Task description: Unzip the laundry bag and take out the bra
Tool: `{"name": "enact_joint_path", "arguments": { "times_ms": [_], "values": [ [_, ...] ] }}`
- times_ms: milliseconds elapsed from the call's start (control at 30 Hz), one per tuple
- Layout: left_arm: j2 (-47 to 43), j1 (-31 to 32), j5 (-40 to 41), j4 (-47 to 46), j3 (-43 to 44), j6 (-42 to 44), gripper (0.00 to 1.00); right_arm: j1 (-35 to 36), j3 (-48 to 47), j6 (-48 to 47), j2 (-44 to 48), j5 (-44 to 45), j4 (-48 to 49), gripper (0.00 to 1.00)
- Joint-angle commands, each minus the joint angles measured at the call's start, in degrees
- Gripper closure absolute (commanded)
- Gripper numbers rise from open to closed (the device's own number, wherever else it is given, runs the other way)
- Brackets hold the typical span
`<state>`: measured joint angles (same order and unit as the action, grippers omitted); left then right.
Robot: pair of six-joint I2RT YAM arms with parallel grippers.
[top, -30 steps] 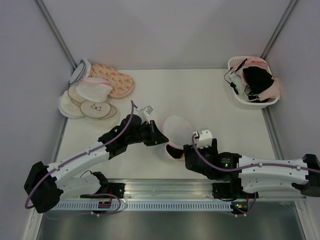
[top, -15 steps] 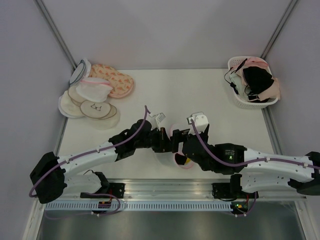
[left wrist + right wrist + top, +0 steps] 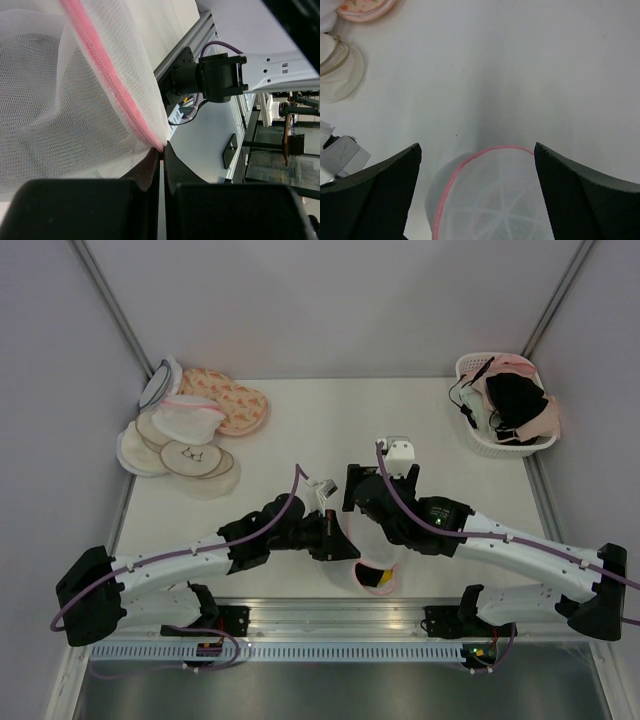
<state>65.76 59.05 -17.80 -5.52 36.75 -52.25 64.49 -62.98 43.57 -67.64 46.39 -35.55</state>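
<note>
Left gripper: your fingers are pressed together, pinching the pink zipper trim of the laundry bag. Right gripper: fingers spread wide, with the bag's mesh dome showing between them; you can't tell if they touch it. The bag sits just beyond the front rail, near its middle. Something dark shows inside its rail-side rim.
</note>
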Motion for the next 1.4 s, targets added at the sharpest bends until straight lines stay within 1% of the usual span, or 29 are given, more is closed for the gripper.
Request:
{"name": "enact_joint_path", "arguments": {
  "times_ms": [0,200,233,300,400,433,467,500,533,567,633,667,733,767,800,867,900,967,1133,1267,1367],
  "values": [
    [-1.42,1.42,1.19,-5.03,-0.89,-1.19,0.98,-2.43,0.66,0.81,-0.92,-7.69,2.85,0.02],
    [-2.65,1.95,2.77,-4.68,-1.07,0.39,0.98,-4.55,4.96,1.08,-3.02,-17.99,6.98,0.02],
    [-3.09,1.95,3.21,-4.15,-0.89,0.83,0.98,-4.55,5.41,0.90,-3.38,-20.00,6.90,0.03],
    [-3.97,1.86,4.26,-3.01,-0.81,1.27,0.98,-4.63,7.07,0.73,-3.82,-20.64,6.11,0.09],
    [-4.76,1.95,5.76,-1.52,-0.63,1.71,0.98,-4.55,8.92,-0.06,-2.77,-21.87,4.71,0.28],
    [-4.93,1.95,6.11,-1.25,-0.46,1.80,0.98,-4.63,9.10,-0.24,-2.42,-21.96,4.18,0.46],
    [-4.94,1.95,6.72,-0.90,-0.54,1.80,0.98,-4.55,9.19,-0.33,-1.28,-20.65,2.61,0.56],
    [-4.76,1.95,6.73,-0.90,-0.37,1.97,0.98,-4.55,9.10,-0.33,-0.05,-19.25,1.81,0.80],
    [-4.59,1.95,6.82,-0.64,-0.19,1.98,0.98,-4.55,8.93,-0.33,0.66,-18.19,1.10,0.94],
    [-4.41,1.95,6.90,-0.46,-0.10,1.89,0.98,-4.55,8.67,-0.24,1.19,-17.31,0.40,1.00],
    [-3.62,1.95,6.99,-0.11,0.25,1.80,0.98,-4.55,7.88,-0.42,2.59,-15.90,-1.36,1.00],
    [-3.36,1.95,7.25,0.24,0.42,1.63,0.89,-4.63,7.53,-0.42,2.95,-14.76,-1.89,1.00],
    [-3.09,1.95,8.22,2.00,0.78,1.10,0.65,-4.64,7.00,-0.94,3.82,-14.31,-2.68,1.00],
    [-3.18,1.95,9.61,2.44,0.69,0.66,0.38,-4.55,6.99,-1.03,3.91,-14.14,-2.68,1.00],
    [-3.44,1.95,10.41,3.66,0.51,-0.21,0.29,-4.55,6.91,-1.47,4.18,-13.53,-2.68,0.99],
    [-4.49,1.86,13.04,4.90,0.25,-0.75,0.19,-4.63,6.56,-1.65,4.70,-12.91,-3.21,1.00],
    [-5.02,1.86,14.01,5.16,-0.19,-1.45,0.16,-4.64,6.29,-1.82,5.05,-12.73,-3.04,1.00],
    [-6.68,1.86,16.21,5.17,-0.98,-2.24,0.13,-4.63,6.38,-3.32,6.72,-12.82,-2.16,1.00],
    [-7.40,1.86,17.01,5.17,-2.39,-2.60,0.12,-4.63,6.38,-6.04,13.21,-11.24,-1.54,1.00],
    [-3.98,1.95,14.04,5.08,-1.07,-1.98,0.13,-4.55,6.73,-6.83,16.13,-11.93,-2.24,1.00],
    [0.50,3.53,12.62,5.17,2.61,1.00,0.14,-4.55,7.26,-6.57,16.75,-13.16,-2.33,1.00]
  ]
}}
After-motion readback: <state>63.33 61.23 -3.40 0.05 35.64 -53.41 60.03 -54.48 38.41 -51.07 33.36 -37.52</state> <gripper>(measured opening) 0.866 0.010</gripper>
